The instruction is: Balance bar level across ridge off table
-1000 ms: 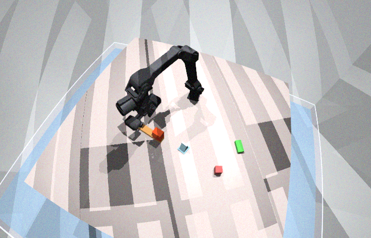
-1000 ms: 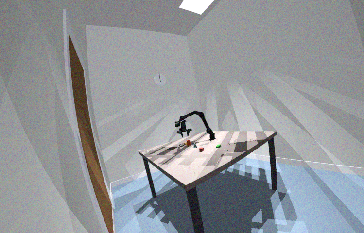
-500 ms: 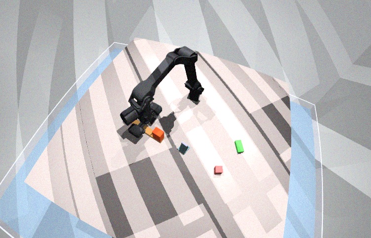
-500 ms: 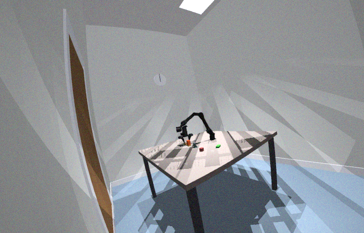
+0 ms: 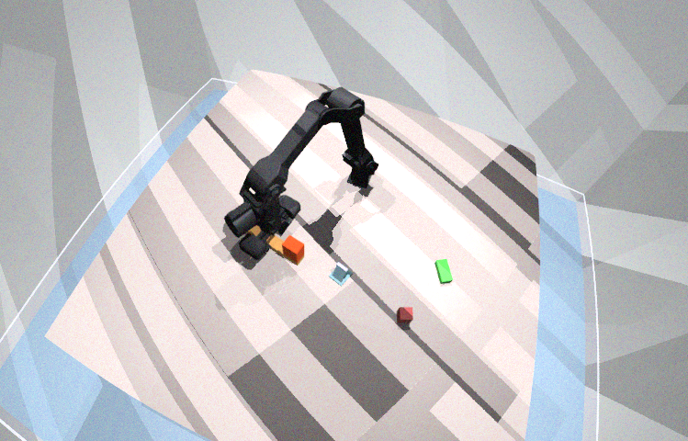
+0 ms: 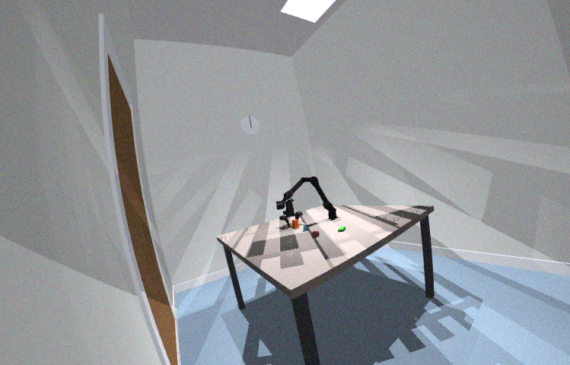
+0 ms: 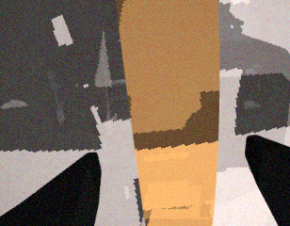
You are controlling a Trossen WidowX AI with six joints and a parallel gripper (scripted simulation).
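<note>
A long, flat tan wooden-looking bar (image 5: 276,243) (image 6: 291,224) (image 7: 170,71) is pictured lying on a pale, shadow-striped table (image 5: 173,306) (image 6: 292,280), away from the ridge, with an orange-red block (image 5: 293,249) (image 6: 294,223) set at one end. The bar is straddled by the black gripper (image 5: 272,226) (image 6: 291,217) (image 7: 173,147), whose claw is spread, a finger to each side with gaps showing in the wrist view, and nothing is grasped. Part of the bar is hidden from above by the gripper. Near the block's end, a small light-blue ridge (image 5: 340,273) (image 6: 305,228) is seen, unoccupied by the bar. Farther out, a dark red cube (image 5: 404,315) (image 6: 315,234) and a bright green rectangular block (image 5: 444,271) (image 6: 342,228) are placed well apart from the bar; neither is positioned between bar and ridge. The scene is spanned by the bent black arm (image 5: 303,133) (image 6: 320,192), and beyond the table a round pale clock (image 6: 249,125) is mounted on a grey wall (image 6: 211,81).
</note>
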